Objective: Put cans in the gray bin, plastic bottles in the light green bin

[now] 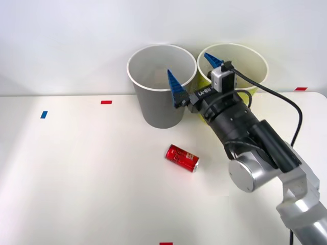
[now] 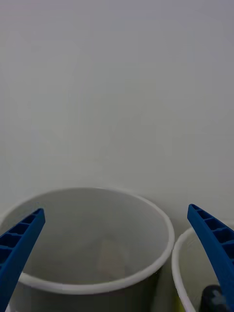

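A shiny red can lies on its side on the white table, in front of the gray bin. My right gripper hangs open above the two bins' touching rims, holding nothing. One blue finger is over the gray bin and the other finger over the light green bin. In the wrist view the gripper points level at the wall above the gray bin, where a faint pale shape rests on the bottom. A dark bottle cap shows inside the light green bin.
The bins stand side by side at the table's far edge against a white wall. Small tape marks dot the table: red, blue, red and red. A black cable loops off my wrist.
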Controlling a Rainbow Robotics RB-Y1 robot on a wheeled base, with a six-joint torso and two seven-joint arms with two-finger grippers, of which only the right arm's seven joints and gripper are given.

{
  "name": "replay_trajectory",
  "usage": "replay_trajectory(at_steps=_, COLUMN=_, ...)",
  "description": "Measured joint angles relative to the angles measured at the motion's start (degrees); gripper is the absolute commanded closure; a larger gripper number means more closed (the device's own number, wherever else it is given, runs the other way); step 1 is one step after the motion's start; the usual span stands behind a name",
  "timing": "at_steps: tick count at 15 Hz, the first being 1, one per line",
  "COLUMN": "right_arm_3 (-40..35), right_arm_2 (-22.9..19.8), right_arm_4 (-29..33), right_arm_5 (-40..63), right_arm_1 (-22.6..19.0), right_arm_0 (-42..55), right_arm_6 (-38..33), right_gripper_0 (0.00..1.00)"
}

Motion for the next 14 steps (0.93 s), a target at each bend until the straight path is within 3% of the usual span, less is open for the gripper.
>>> replay_trajectory(at_steps=5, right_arm_3=-7.46, right_arm_2=-0.19, right_arm_4=-1.01, right_arm_5=-3.06, right_arm_1=-3.82, right_arm_0=15.97, right_arm_6=-1.17, right_gripper_0=0.0)
replay_trajectory(at_steps=9, right_arm_3=-7.84, right_arm_2=-4.38, right_arm_4=-2.07, right_arm_5=-8.14, right_arm_1=-1.52, right_arm_0=27.73, right_arm_6=-2.09, right_gripper_0=0.0)
replay_trajectory(at_steps=14, right_arm_3=-7.85, right_arm_2=-10.21, right_arm_4=-2.06, right_arm_5=-9.7, right_arm_1=3.4, right_arm_0=35.32, right_arm_6=-2.13, right_gripper_0=0.0)
